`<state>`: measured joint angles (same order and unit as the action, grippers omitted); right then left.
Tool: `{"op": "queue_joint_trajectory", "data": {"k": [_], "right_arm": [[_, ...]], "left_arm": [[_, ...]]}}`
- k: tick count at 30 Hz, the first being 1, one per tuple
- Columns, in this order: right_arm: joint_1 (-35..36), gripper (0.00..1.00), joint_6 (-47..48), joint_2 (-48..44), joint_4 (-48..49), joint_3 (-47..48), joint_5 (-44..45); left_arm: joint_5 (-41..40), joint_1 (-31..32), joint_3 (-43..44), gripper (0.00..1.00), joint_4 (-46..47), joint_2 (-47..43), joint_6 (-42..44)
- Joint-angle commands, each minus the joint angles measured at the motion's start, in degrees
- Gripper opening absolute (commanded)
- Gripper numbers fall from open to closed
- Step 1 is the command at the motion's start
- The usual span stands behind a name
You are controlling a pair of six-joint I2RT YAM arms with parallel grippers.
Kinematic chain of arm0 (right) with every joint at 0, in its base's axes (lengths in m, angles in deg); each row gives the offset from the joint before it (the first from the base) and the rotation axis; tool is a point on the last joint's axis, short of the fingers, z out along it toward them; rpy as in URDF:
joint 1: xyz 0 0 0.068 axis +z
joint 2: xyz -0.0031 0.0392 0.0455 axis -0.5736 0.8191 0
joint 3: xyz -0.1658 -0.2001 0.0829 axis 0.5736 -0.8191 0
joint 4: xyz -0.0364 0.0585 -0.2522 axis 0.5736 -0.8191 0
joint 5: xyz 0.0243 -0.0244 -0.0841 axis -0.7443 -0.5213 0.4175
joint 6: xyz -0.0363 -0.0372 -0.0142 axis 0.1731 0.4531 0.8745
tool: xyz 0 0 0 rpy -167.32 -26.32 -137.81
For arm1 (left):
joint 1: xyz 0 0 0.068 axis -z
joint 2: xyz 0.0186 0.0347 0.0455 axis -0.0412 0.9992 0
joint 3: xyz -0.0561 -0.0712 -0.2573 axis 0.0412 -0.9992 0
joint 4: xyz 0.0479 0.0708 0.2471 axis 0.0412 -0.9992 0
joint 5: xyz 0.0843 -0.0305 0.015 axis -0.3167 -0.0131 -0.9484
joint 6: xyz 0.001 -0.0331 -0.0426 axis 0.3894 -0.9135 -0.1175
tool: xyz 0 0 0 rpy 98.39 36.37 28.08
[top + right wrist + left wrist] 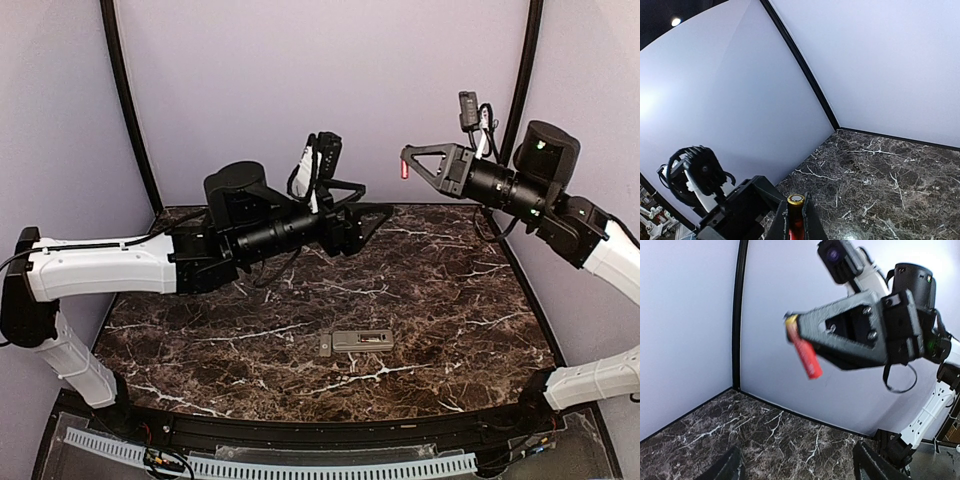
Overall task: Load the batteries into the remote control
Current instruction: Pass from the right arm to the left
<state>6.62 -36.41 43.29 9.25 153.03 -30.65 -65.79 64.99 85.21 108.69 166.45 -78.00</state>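
1. Up above the small slim rectangular grey-backed remote control (355,342), beyond it and to its right, the right gripper (405,162) is pinching one tiny glossy red cylindrical battery (404,171) between its grey triangular plastic fingers (812,322).
2. Seen from the left wrist, the battery (805,353) is being gripped at its upper end, and its long axis is slanting down and away from the fingertips. Seen from the right wrist, its gold-rimmed metallic end (796,199) is pointing up towards the camera, at the fingertips.
3. The remote control is lying flat, grey back up, on the dark brown white-veined marble-patterned table (450,300). Its long axis is running left to right.
4. Above and behind the remote control, the left gripper (377,197) is holding its black jaws wide apart, with nothing between them.
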Motion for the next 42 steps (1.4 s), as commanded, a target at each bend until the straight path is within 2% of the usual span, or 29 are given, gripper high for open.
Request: {"op": "queue_joint_trajectory", "data": {"k": [1, 5, 7, 15, 17, 35, 39, 42], "right_arm": [[2.01, 0.0, -2.1, -0.92, 2.28, -1.94, 4.38], [3.22, 0.0, -1.8, -1.06, 1.82, -1.44, 4.98], [3.41, 0.0, -2.19, -1.41, 1.96, -1.73, 5.52], [4.16, 0.0, -3.48, -4.07, 2.24, -4.37, 7.55], [4.16, 0.0, -3.15, -4.18, 2.25, -4.36, 7.58], [4.17, 0.0, -1.18, -3.66, 5.1, -5.33, 7.39], [4.2, 0.0, -0.82, -3.99, 5.56, -6.07, 7.49], [4.21, 0.0, -0.72, -4.16, 5.58, -6.64, 7.67]], "left_arm": [[-2.76, 2.97, 2.49, 0.76, 0.11, 0.63, -1.15], [-5.18, 3.2, 5.32, 0.76, 2.03, 2.62, -5.54], [-5.41, 3.2, 7.46, 0.73, 1.4, 4.27, -7.02], [-8.5, 3.2, 12.73, 0.48, 1.12, 7.5, -7.59], [-8.99, 3.2, 13.9, 0.45, 0.8, 8.52, -7.53], [-8.44, 3.2, 20.52, 0.35, -2.26, 12.62, -4.79], [-8.72, 3.2, 20.53, 0.25, -1.6, 12.81, -4.84], [-8.36, 3.2, 20.28, 0.11, -1.15, 12.65, -4.88]]}}
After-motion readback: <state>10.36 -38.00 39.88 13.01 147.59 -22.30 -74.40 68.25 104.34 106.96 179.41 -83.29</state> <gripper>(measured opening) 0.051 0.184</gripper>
